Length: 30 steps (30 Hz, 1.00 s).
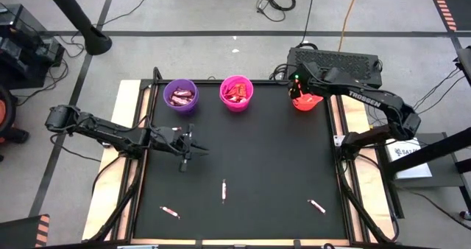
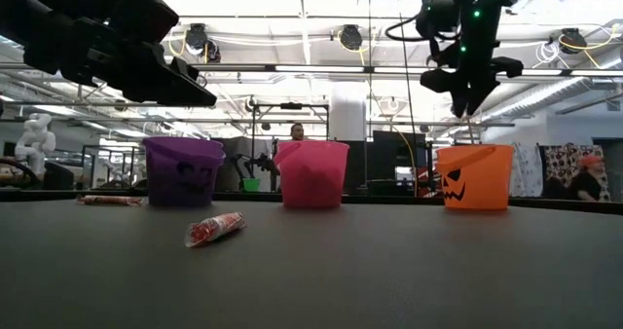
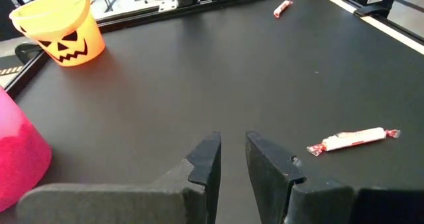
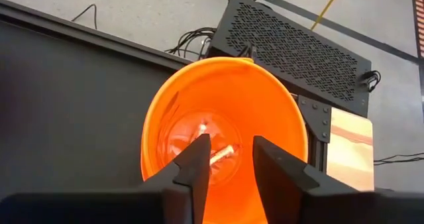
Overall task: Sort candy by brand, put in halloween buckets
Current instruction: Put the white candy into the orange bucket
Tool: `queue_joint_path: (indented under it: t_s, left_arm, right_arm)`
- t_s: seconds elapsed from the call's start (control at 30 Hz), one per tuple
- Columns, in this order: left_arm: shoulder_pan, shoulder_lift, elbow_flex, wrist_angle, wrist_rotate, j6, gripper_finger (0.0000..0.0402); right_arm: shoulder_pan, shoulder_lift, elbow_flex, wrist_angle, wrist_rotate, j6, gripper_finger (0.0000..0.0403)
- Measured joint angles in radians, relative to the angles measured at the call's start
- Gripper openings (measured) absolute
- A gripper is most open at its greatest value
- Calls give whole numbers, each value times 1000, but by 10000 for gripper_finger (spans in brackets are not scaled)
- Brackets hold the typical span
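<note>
Three halloween buckets stand in a row along the table's far edge: purple (image 1: 180, 96), pink (image 1: 236, 93) and orange (image 1: 307, 102). The purple and pink ones hold candy. My right gripper (image 4: 230, 143) hangs open above the orange bucket (image 4: 225, 118), pointing down into its mouth; a pale stick candy (image 4: 222, 153) shows on the bucket's bottom, below the fingers. My left gripper (image 3: 232, 139) waits at the table's left middle, a little above the mat, open with nothing between its fingers. Loose candy pieces (image 1: 224, 191) (image 1: 170, 212) (image 1: 316, 205) lie flat on the near half of the mat.
The black mat (image 1: 257, 153) fills the table between wooden side strips. A black perforated box (image 4: 298, 52) with cables sits on the floor beyond the orange bucket. One candy (image 3: 354, 139) lies off to the right of my left gripper. People show in the room behind the table.
</note>
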Motion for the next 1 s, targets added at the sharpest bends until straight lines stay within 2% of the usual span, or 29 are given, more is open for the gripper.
queue_joint_path:
  t_s: [0.1,0.17,0.23,0.37,0.47,0.63,0.87,1.0]
  left_arm:
    - [0,0,0,0,0,0,79]
    - [0,0,0,0,0,0,79]
    - [0,0,0,0,0,0,79]
    - [0,0,0,0,0,16,79]
    - [0,0,0,1,0,18,79]
    - [0,0,0,2,0,17,79]
    - [0,0,0,7,0,14,79]
    - [0,0,0,11,0,-8,79]
  right_arm:
    - [0,0,0,10,1,-1,124]
    - [0,-2,0,22,-37,10,132]
    - [1,-4,0,60,-162,11,136]
    - [50,-3,0,176,-523,4,136]
    - [148,0,0,274,-638,50,135]
    - [351,1,0,410,-651,127,135]
    - [631,66,0,647,-645,363,135]
    - [758,152,1,749,-576,470,135]
